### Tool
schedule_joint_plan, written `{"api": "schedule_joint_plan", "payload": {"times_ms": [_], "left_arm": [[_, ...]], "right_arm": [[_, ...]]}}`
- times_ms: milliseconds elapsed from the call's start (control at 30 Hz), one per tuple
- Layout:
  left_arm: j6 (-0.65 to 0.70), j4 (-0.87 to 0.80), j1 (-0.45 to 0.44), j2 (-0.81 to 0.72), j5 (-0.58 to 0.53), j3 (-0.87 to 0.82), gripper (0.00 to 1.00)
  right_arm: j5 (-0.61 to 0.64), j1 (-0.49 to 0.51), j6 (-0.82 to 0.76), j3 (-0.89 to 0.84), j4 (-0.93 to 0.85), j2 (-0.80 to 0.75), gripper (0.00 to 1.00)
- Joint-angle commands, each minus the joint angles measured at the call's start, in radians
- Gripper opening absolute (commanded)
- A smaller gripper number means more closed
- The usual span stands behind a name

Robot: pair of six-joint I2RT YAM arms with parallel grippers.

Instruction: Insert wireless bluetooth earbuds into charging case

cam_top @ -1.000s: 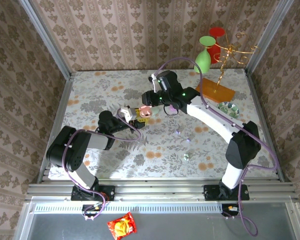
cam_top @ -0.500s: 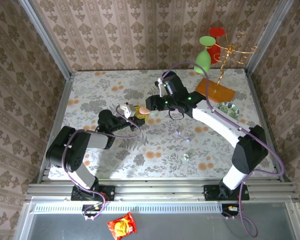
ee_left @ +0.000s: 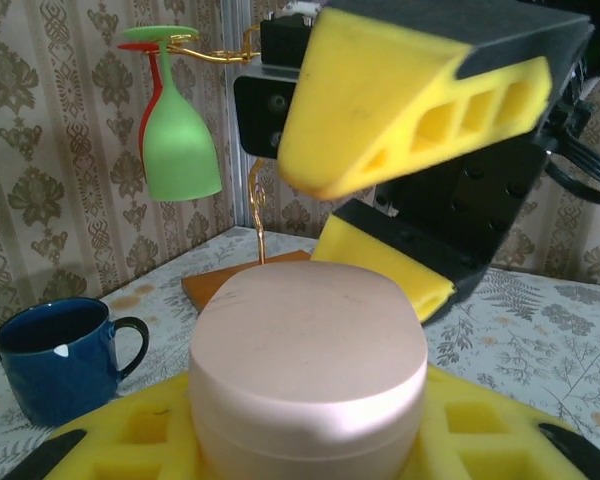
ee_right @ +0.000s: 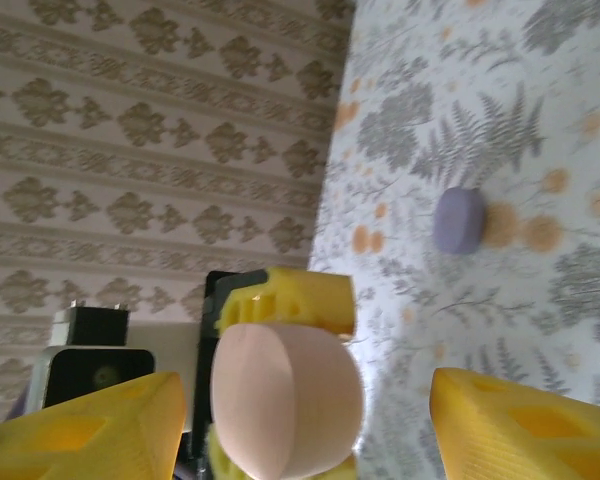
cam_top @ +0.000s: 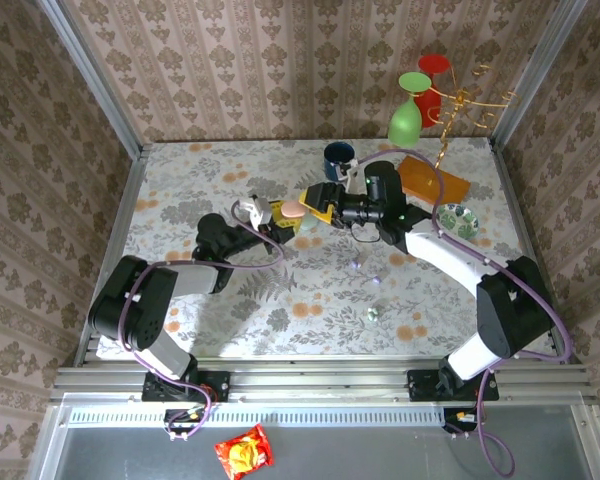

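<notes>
Vs 1 s ago, R gripper (cam_top: 315, 203), wide open, is swung right of pink case (ee_left: 308, 350), clamped in L gripper (cam_top: 276, 216); mug (cam_top: 337, 156) is uncovered. Earbuds (cam_top: 372, 314) are seen on table (cam_top: 200, 180) as tiny specks, colours unclear

Case (ee_left: 308, 370) pale pink, plain. Finger pads (ee_left: 400, 100) bright yellow. Mug (ee_left: 55, 355) dark blue. Upper right of top view: green glass (cam_top: 405, 120), red glass (cam_top: 433, 66), gold rack (cam_top: 445, 140), orange base (cam_top: 435, 182). Tablecloth (cam_top: 200, 180) white, grey ferns, orange blossoms. Wall (cam_top: 260, 70) beige, damask stripes. Disc (ee_right: 460, 220) lilac.
</notes>
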Motion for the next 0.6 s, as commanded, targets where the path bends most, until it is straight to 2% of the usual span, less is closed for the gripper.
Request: {"api": "schedule_joint_plan", "payload": {"times_ms": [0,133,300,367,400,567], "left_arm": [[-0.020,0.034,0.000,-0.027,-0.017,0.038,0.36],[-0.020,0.034,0.000,-0.024,-0.040,0.039,0.35],[-0.027,0.035,0.000,-0.001,-0.040,0.047,0.35],[-0.026,0.035,-0.001,-0.001,-0.040,0.047,0.35],[-0.022,0.035,-0.027,0.000,-0.040,0.047,0.35],[-0.003,0.034,-0.030,-0.004,-0.036,0.043,0.36]], "right_arm": [[-0.086,0.009,0.136,-0.022,0.197,0.031,0.65],[-0.095,0.013,0.160,-0.028,0.230,0.048,0.61],[-0.100,0.012,0.175,-0.034,0.257,0.063,0.48],[-0.102,0.011,0.175,-0.036,0.269,0.064,0.46],[-0.089,0.010,0.165,-0.040,0.271,0.060,0.43],[-0.062,0.003,0.132,-0.048,0.256,0.046,0.22]]}}
